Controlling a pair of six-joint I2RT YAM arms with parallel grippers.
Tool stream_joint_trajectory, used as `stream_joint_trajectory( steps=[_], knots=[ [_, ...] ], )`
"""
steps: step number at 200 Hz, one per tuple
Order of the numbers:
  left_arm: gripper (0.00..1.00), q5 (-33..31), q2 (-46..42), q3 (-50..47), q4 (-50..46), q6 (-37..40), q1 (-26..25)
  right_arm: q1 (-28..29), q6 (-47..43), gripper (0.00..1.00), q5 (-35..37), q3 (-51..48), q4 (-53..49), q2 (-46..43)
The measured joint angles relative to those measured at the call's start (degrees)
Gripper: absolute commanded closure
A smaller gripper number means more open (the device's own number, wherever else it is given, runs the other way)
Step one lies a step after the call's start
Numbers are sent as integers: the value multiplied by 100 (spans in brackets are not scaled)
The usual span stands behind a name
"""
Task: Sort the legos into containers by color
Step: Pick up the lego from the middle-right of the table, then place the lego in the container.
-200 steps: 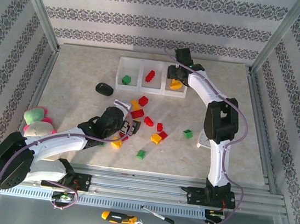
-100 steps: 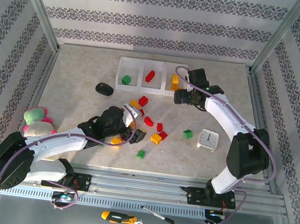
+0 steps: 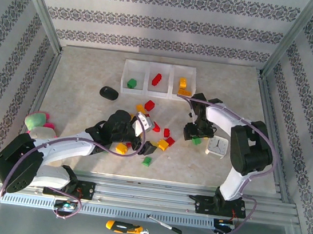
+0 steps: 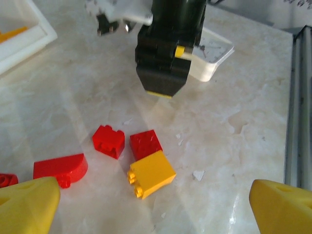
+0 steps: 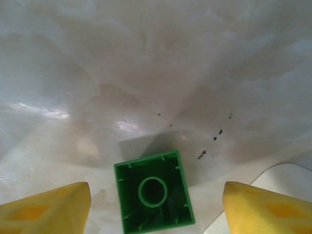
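The white tray stands at the back with a green lego, a red lego and yellow legos in its three compartments. Several loose legos lie mid-table. My right gripper hangs open over a green lego that lies hollow side up, with a gap to each yellow fingertip. My left gripper is open just short of a yellow lego and two red legos.
A white clock lies right beside the green lego. A black mouse sits left of the tray, and a plush toy is at the left edge. More loose legos lie near the front.
My right arm swung from the tray's right compartment down to the green lego by the clock. My left gripper crept right, towards the red and yellow legos.
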Motion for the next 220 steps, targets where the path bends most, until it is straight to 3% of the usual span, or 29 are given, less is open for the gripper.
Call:
stream_joint_trajectory(
  steps=[27, 68, 114, 147, 182, 220],
  knots=[
    [1, 72, 0, 0, 225, -35, 0, 0, -7, 52, -101, 52, 17, 212],
    [1, 48, -92, -85, 295, -90, 0, 0, -11, 69, -151, 98, 0, 315],
    [1, -317, -380, -232, 251, -236, 0, 133, -44, 71, -92, 214, -127, 76],
    [1, -929, -656, -269, -44, -522, 0, 706, -129, 71, 129, 866, -114, -44],
    [1, -1598, -1038, -315, -601, -809, 0, 1307, -109, 71, 332, 2059, 190, 140],
    [1, -2312, -1368, -391, -1207, -1145, 0, 1709, 17, 71, 533, 3880, 833, 1126]
  ],
)
